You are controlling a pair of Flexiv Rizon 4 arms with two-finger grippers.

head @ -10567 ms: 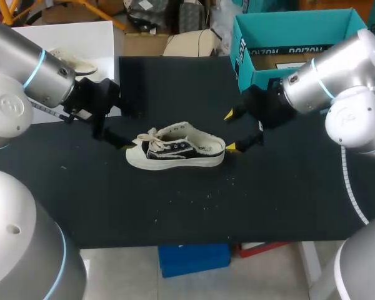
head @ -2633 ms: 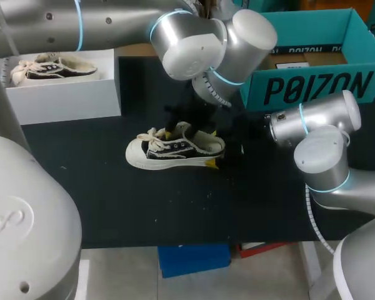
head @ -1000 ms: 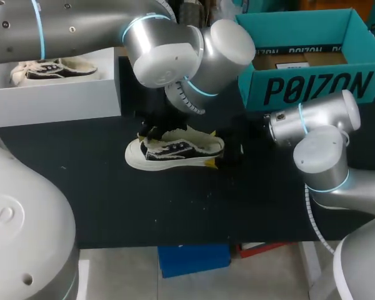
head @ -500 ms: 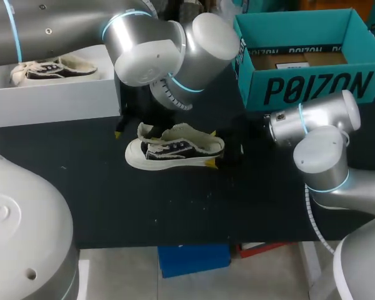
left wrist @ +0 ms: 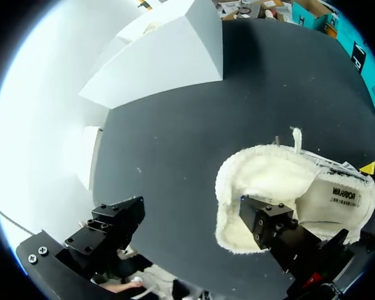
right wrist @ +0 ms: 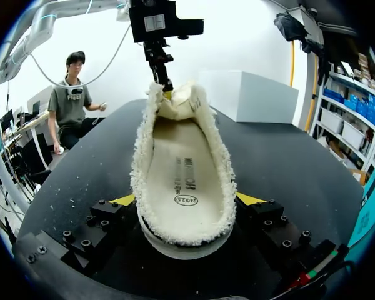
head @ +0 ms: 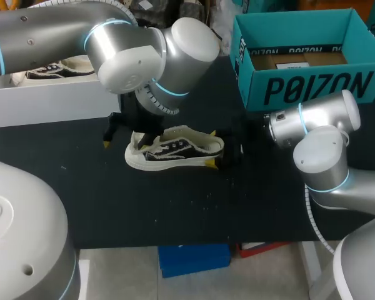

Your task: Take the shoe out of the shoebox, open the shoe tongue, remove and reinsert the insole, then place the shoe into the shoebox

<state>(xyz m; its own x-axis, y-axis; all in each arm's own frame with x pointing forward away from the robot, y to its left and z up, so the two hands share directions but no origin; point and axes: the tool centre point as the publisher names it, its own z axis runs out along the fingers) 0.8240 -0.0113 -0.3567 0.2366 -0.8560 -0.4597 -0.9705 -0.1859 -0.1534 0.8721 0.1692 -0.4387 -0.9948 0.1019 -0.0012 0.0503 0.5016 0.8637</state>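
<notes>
Black bench [head: 175,212], matte top, pale crumbs scattered toward the front edge. Mid-bench, a low canvas shoe [head: 175,149] stands on its sole, toe to the left side and heel to the right, out of any box.

At the heel, right jaws: wide, clamped on the shoe. One finger [right wrist: 109,212] sits against each flank of the sole, and the heel is square between them. At the toe end, left jaws: spread wide, holding nothing. One finger [left wrist: 272,225] lies over the fleecy tongue [left wrist: 269,181]; the other hangs over bare bench beside the shoe. Cannot tell whether that finger presses the tongue or only sits close to it.

The tongue is folded forward toward the toe, throat open. Inside, insole [right wrist: 184,169] seated flat, printed face up.

Handling, judged:
- The shoe looks light.
- The rubber sole looks stiff enough to take a side clamp. The canvas and fleece collar are soft and would collapse if pinched.
- Best hold is the sole wall at the heel.
- The insole looks thin and floppy and is likely to bend. Take it by its heel edge, where the opening is widest. The fleece may drag on it.

Farther back:
- far left, a white box [head: 50,103] with a second shoe [head: 56,70] in it
- far right, a teal shoebox [head: 312,87], open

Cannot tell which of the two is meant for this shoe.
</notes>
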